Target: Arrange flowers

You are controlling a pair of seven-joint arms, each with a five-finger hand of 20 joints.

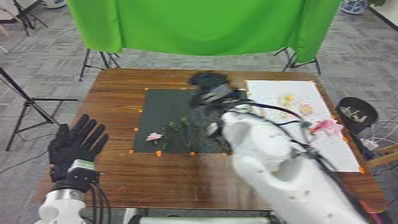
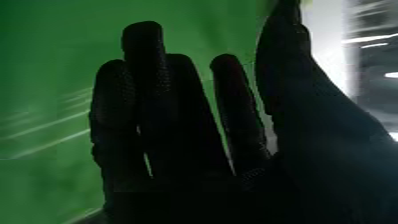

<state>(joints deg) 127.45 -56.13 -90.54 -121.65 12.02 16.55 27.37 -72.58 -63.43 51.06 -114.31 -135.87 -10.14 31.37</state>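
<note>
In the head view my right hand [image 1: 209,80] is blurred, held over the top part of the dark mat [image 1: 163,107]. The right wrist view has the right hand [image 2: 178,130] with straight fingers and nothing in them. My left hand [image 1: 78,142] lies open at the table's left edge. A pink flower [image 1: 154,136] and green stems [image 1: 184,131] lie on the mat's lower part. Larger pink flowers [image 1: 327,127] lie at the right edge of the white sheet [image 1: 342,151], and pale yellow flowers [image 1: 293,103] are higher on it.
The brown table [image 1: 115,95] has small orange marks around the mat and sheet. A black bin [image 1: 357,110] stands off the right edge. A green cloth [image 1: 204,25] hangs beyond the far edge. My right arm crosses over the sheet and the mat's right side.
</note>
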